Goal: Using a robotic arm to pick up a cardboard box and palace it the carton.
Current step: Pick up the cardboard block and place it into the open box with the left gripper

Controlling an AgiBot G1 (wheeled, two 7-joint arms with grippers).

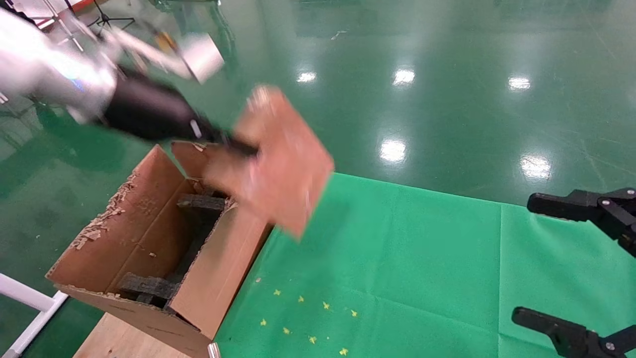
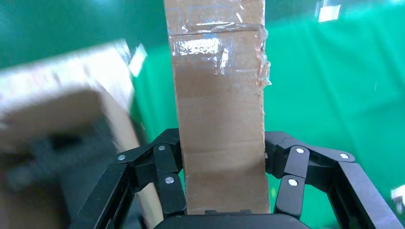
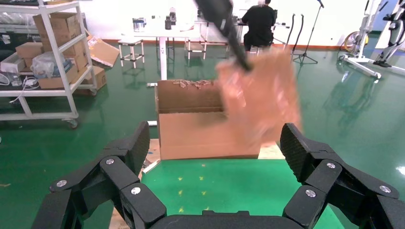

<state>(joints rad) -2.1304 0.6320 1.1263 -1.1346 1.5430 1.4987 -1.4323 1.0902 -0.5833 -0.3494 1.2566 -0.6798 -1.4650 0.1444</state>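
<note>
My left gripper (image 1: 243,146) on the white robotic arm (image 1: 59,74) is shut on the small brown taped cardboard box (image 1: 278,159) and holds it in the air over the far right corner of the carton (image 1: 149,238). In the left wrist view the box (image 2: 219,109) stands clamped between both fingers. The carton is open, with ragged flaps and black foam blocks (image 1: 201,203) inside. It also shows in the right wrist view (image 3: 191,124), with the box (image 3: 260,100) in front of it. My right gripper (image 1: 556,263) is open and empty at the right over the green cloth.
A green cloth (image 1: 407,278) covers the table right of the carton, with small yellow marks (image 1: 308,318). A wooden board (image 1: 119,338) lies under the carton. Shelves with boxes (image 3: 52,52), tables and a seated person (image 3: 260,24) stand far off on the green floor.
</note>
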